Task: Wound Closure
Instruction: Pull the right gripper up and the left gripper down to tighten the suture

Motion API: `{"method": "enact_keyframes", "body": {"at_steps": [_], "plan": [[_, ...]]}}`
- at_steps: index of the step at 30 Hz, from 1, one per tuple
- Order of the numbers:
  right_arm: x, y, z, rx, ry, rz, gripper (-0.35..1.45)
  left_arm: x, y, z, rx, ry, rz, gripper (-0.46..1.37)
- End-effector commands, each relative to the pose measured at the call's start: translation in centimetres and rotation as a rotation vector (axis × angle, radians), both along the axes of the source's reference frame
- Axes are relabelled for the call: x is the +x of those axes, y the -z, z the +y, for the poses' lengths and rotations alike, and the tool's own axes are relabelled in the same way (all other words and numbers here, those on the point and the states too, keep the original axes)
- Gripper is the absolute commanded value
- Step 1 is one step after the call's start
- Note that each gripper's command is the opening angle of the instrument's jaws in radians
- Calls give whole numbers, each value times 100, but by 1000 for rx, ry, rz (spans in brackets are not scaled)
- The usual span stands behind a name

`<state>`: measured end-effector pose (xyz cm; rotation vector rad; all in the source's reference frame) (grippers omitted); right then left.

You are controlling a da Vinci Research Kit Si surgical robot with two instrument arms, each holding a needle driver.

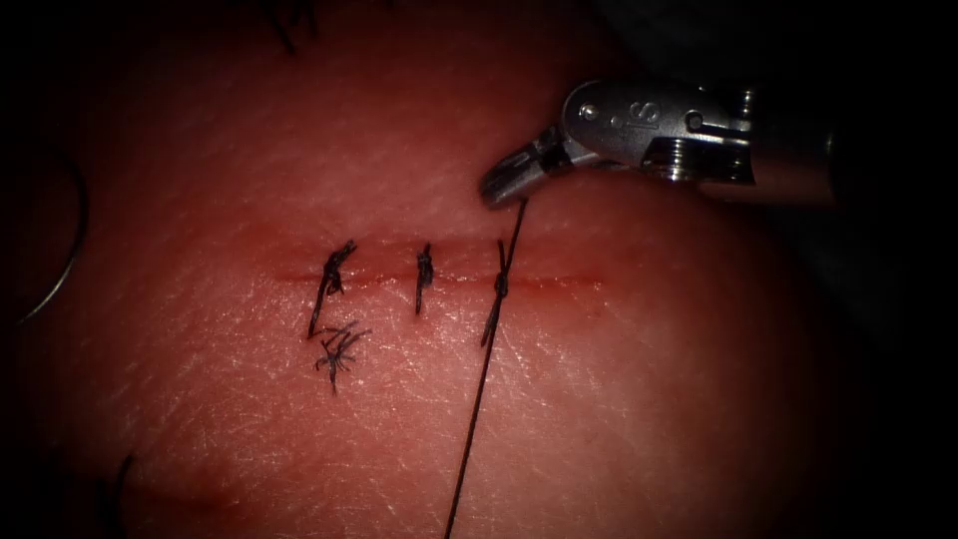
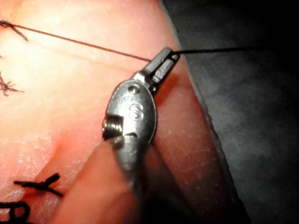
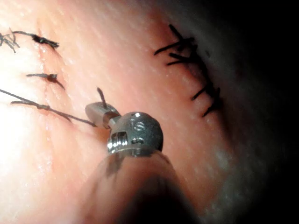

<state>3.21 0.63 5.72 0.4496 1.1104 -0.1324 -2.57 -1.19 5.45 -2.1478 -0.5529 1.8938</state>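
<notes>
Here, both claws clamp the thread [image 1: 477, 399] — right claw [image 1: 504, 185] above the cut [image 1: 559, 282], left claw [image 2: 163, 63] off-tissue.

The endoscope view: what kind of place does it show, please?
Probably a suturing practice bench, not an operating room. A slab of tissue bears a cut closed with knotted stitches, and the right pincer and the left pincer each grip the thread.
</notes>
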Motion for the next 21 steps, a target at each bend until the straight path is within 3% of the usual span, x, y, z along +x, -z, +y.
{"method": "enact_keyframes", "body": {"at_steps": [1, 21], "plan": [[0, 0, 1, -9, -8, 3, -35, 0, 1, -2, 1, -4, -2, -35], [6, 0, 1, -21, -7, 11, -35, -2, 2, -10, -5, -11, -9, -35]]}}
